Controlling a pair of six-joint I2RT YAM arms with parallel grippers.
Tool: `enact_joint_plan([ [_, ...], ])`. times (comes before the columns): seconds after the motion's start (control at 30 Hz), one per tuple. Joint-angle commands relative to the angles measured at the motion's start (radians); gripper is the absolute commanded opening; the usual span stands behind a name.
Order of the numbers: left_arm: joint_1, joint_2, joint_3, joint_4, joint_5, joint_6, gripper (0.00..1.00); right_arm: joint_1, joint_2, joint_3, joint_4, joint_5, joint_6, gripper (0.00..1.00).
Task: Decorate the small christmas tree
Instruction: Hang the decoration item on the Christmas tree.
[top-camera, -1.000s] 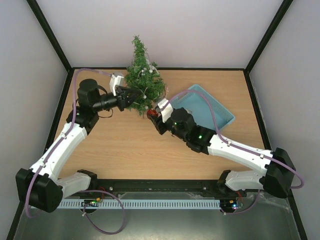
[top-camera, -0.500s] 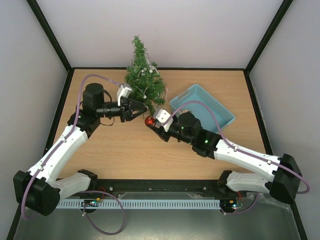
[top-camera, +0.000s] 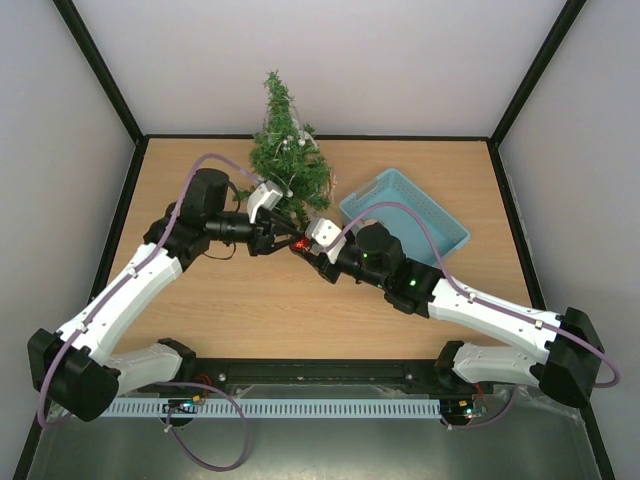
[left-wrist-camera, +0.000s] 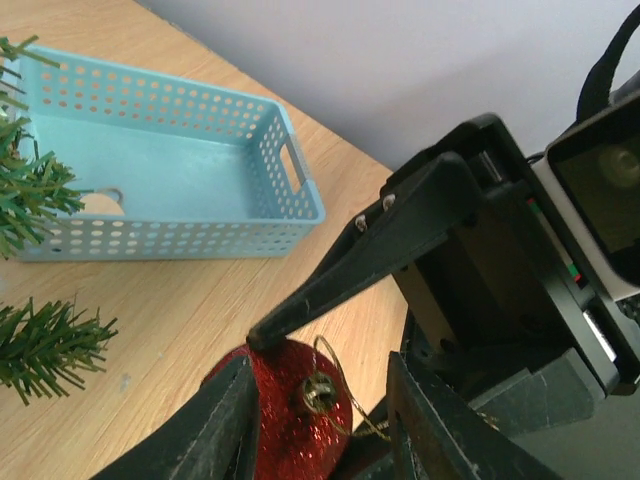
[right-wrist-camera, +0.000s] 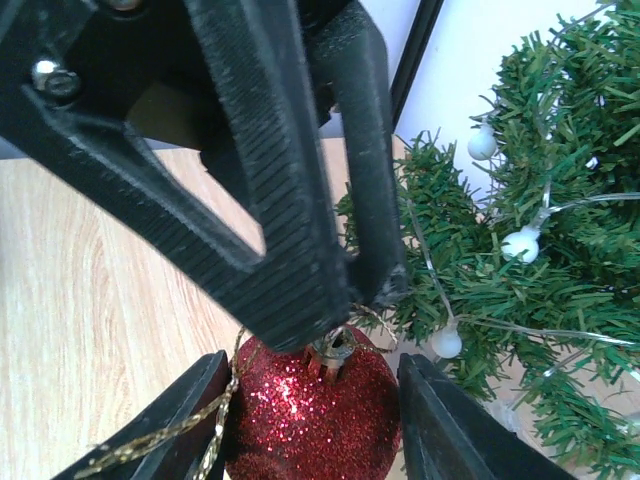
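Note:
The small christmas tree (top-camera: 286, 160) stands at the table's back, strung with white bead lights (right-wrist-camera: 521, 243). Just in front of it my right gripper (top-camera: 303, 247) is shut on a red glitter bauble (right-wrist-camera: 315, 415), pinched at both sides between the fingers (right-wrist-camera: 190, 425). My left gripper (top-camera: 287, 239) comes in from the left, open, its fingers (right-wrist-camera: 290, 200) straddling the bauble's gold cap (left-wrist-camera: 318, 392) and gold thread loop (left-wrist-camera: 345, 375). In the left wrist view the bauble (left-wrist-camera: 285, 420) sits between the left gripper (left-wrist-camera: 320, 365) fingers, with a right finger (left-wrist-camera: 370, 255) resting on its top.
A light blue perforated basket (top-camera: 437, 222) lies at the right of the tree and shows a small round beige object inside in the left wrist view (left-wrist-camera: 160, 100). Tree branches (right-wrist-camera: 560, 300) hang close beside the bauble. Black frame posts and white walls border the table.
The left gripper left the tree, swung right to the bauble and opened. The right gripper drew the bauble slightly away from the tree's foot, then held still.

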Motion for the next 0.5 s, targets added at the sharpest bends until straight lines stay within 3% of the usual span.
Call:
enact_joint_plan([
  [0.0, -0.014, -0.005, 0.045, -0.078, -0.058, 0.033, 0.36, -0.002, 0.009, 0.036, 0.022, 0.068, 0.003, 0.42],
  [0.27, -0.015, -0.038, 0.036, -0.065, -0.147, -0.087, 0.43, -0.003, 0.022, 0.04, 0.034, 0.18, 0.027, 0.42],
  [0.47, -0.015, -0.039, -0.01, 0.069, -0.107, -0.245, 0.42, -0.003, 0.038, 0.046, 0.044, 0.187, 0.037, 0.42],
])
